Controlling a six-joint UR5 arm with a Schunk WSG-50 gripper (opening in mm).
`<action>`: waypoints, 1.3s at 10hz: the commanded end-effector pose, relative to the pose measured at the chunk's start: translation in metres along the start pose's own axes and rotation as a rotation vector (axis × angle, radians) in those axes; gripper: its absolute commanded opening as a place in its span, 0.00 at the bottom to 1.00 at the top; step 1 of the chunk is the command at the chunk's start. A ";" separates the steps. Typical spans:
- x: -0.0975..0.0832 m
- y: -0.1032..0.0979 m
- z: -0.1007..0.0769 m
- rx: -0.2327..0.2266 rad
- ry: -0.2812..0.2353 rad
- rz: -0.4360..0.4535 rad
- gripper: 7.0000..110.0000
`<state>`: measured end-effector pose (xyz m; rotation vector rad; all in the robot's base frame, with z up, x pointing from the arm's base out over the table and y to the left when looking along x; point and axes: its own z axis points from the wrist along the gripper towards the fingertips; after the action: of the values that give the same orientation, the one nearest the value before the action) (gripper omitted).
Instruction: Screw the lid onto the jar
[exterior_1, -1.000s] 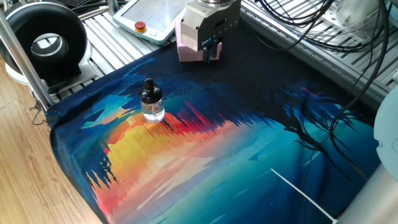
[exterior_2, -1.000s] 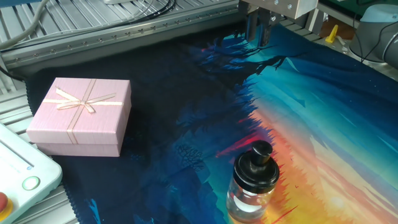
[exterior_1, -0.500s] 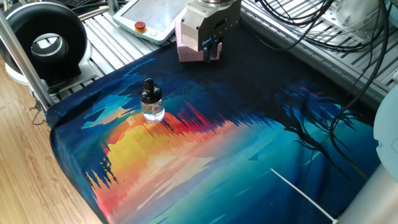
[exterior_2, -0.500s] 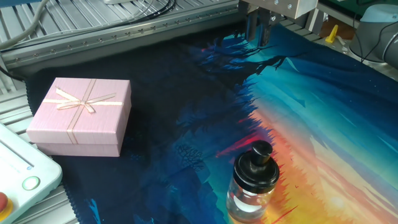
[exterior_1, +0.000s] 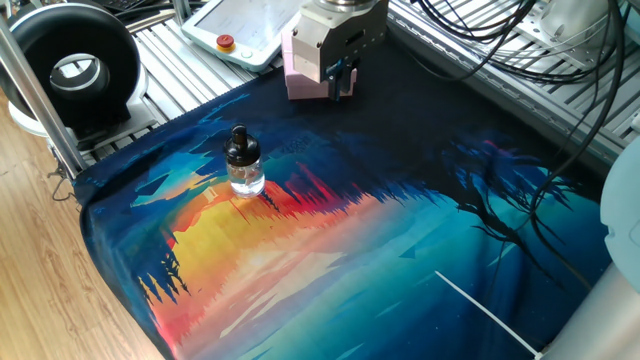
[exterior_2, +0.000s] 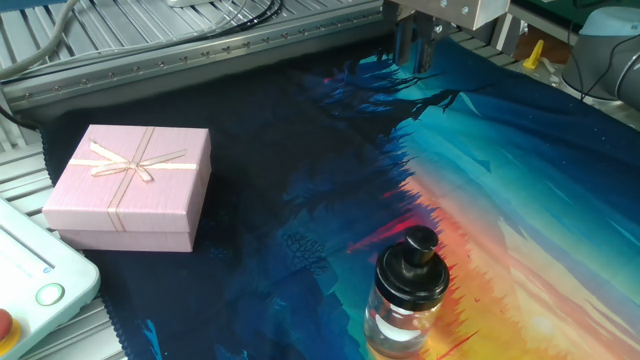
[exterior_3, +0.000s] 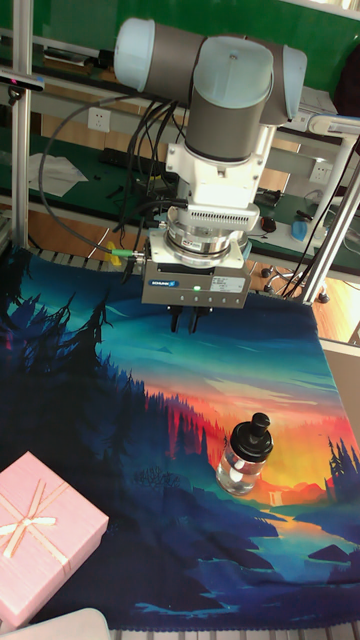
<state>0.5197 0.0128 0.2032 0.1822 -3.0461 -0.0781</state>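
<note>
The small clear glass jar (exterior_1: 247, 180) stands upright on the painted cloth, with the black lid (exterior_1: 240, 148) sitting on its neck. The other fixed view has the jar (exterior_2: 398, 322) and lid (exterior_2: 412, 265) close up at the bottom edge. In the tall fixed view the jar (exterior_3: 242, 472) carries the lid (exterior_3: 257, 434) below and to the right of the arm. My gripper (exterior_1: 340, 82) (exterior_2: 417, 50) (exterior_3: 186, 322) hangs well above the cloth, far from the jar, its fingers a narrow gap apart and holding nothing.
A pink gift box (exterior_2: 130, 185) (exterior_3: 45, 530) lies on the dark end of the cloth. A white teach pendant (exterior_1: 235, 30) and a black round fan-like unit (exterior_1: 75, 65) sit past the cloth's edge. Cables (exterior_1: 540, 60) hang at the right.
</note>
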 end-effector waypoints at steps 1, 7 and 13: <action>0.000 0.004 -0.002 -0.016 -0.002 0.001 0.15; 0.002 0.006 -0.002 -0.026 0.005 -0.008 0.15; 0.001 0.005 -0.002 -0.023 0.003 -0.012 0.36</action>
<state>0.5174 0.0151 0.2042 0.2000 -3.0368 -0.0951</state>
